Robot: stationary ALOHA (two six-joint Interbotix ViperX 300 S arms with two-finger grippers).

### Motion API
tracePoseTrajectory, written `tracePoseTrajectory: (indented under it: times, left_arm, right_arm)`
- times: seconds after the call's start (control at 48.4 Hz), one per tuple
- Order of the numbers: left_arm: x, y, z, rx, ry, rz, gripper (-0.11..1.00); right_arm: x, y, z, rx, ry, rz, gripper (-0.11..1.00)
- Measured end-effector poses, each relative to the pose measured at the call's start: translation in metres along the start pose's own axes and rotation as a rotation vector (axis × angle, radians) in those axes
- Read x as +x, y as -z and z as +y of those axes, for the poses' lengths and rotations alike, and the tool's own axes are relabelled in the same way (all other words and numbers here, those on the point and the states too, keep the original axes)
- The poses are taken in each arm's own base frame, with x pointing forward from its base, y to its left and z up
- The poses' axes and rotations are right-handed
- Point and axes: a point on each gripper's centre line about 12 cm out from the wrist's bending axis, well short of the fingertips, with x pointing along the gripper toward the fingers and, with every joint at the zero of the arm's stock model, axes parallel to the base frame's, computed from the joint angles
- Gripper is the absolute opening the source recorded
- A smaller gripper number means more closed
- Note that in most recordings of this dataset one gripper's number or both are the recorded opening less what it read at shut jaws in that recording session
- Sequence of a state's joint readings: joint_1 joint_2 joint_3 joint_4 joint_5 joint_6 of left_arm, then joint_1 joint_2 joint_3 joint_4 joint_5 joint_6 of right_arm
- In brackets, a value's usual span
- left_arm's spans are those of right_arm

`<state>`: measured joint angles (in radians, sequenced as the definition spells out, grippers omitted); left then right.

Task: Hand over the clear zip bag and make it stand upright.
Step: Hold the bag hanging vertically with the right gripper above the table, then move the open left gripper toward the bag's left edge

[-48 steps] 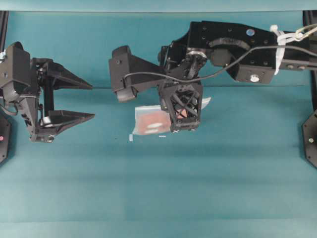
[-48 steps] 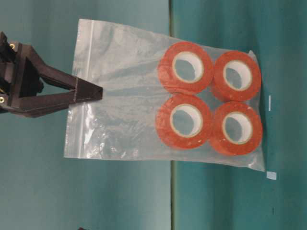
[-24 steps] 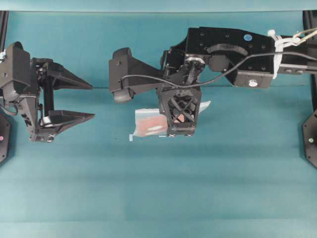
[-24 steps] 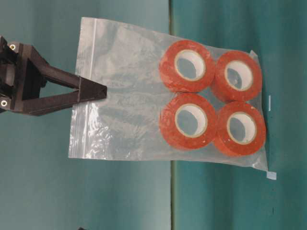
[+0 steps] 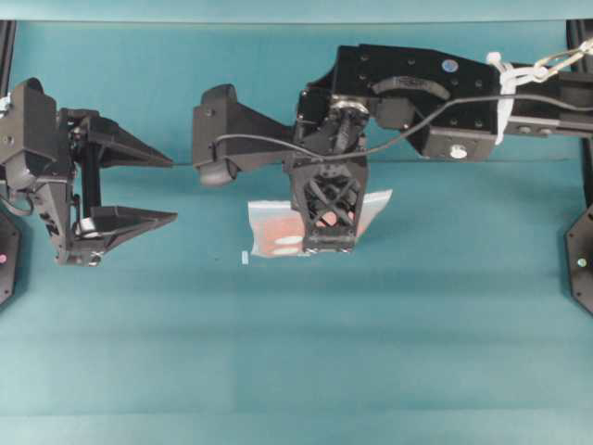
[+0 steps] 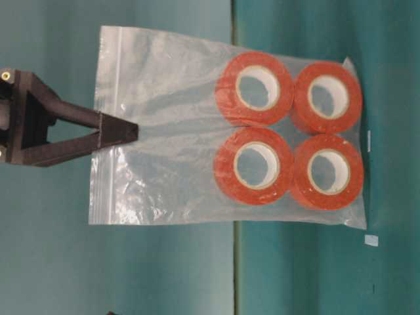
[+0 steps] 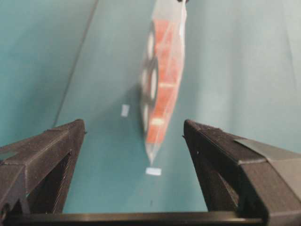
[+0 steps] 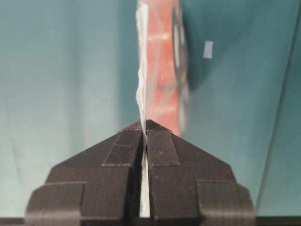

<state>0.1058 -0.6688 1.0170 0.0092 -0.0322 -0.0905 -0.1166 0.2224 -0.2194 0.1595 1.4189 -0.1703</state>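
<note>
Scanning for print: none legible on the clear zip bag (image 6: pixel 197 138), nor on the four orange tape rolls (image 6: pixel 287 133) with white cores inside it; blue round sticker (image 5: pixel 449 66) on right arm, too small to read. Right gripper (image 8: pixel 145 129) pressed together, pinching the bag at its zip-strip edge; thin plastic sandwiched between both pads in the right wrist view. Bag hangs from that pinch above the teal counter (image 5: pixel 296 352), near the middle of the overhead view, rolls settled at the far end from the strip, two by two. Whether the bag's lower edge touches the counter, cannot tell. Left gripper (image 5: pixel 156 191) spread wide, holding nothing, well apart from the bag on the left side; left wrist view shows the bag edge-on between the two fingers (image 7: pixel 47 155). Small white tape markers (image 7: pixel 153 171) on counter near the bag.
</note>
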Motion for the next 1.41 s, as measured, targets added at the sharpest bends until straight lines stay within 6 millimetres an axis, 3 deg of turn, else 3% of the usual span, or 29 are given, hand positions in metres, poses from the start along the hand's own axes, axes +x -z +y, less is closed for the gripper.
tracePoseTrajectory:
  times: [0.785,1.013,1.405]
  left_arm:
    - [0.000,0.001,0.000,0.002,0.000,0.003,0.92]
    - [0.005,0.017,-0.004,-0.009,0.015,0.041,0.92]
    - [0.044,0.052,-0.020,-0.042,0.076,0.069,0.92]
  right_arm:
    - [0.015,0.003,0.002,0.013,0.000,-0.001,0.03]
    - [0.015,0.001,0.002,0.015,0.003,-0.017,0.03]
    - [0.020,0.001,0.000,0.023,0.010,-0.051,0.03]
